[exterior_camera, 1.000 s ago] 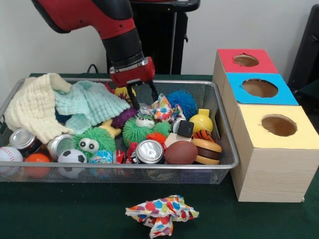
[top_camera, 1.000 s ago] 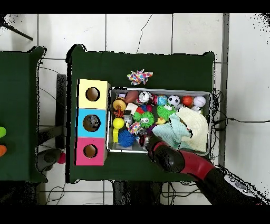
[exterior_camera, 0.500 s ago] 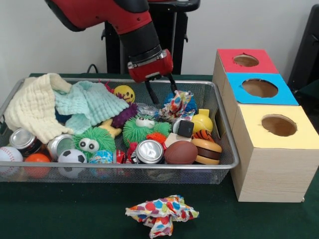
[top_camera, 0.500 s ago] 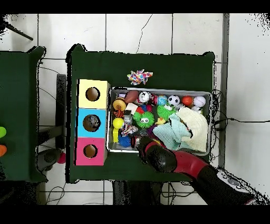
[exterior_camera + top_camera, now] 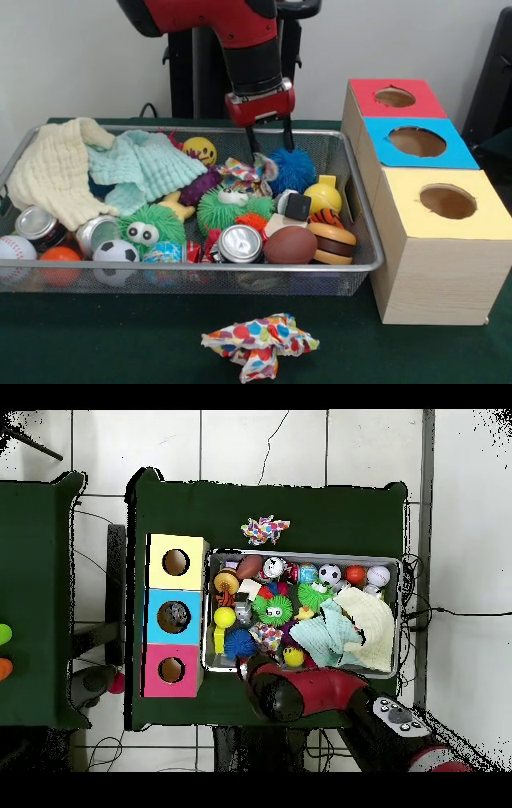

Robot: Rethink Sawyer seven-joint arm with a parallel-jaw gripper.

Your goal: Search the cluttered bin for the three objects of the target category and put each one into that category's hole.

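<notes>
Above bin's (image 5: 364, 240) far side, gripper (image 5: 270, 139) hangs w/ fingers apart, empty, over blue spiky ball (image 5: 293, 168), polka-dot cloth (image 5: 245, 173) beside it.

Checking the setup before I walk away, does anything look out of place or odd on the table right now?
One thing: a crumpled polka-dot cloth lies on the green table in front of the wire bin, outside it, while everything else sits in the bin. A similar cloth lies in the bin near the gripper.
</notes>
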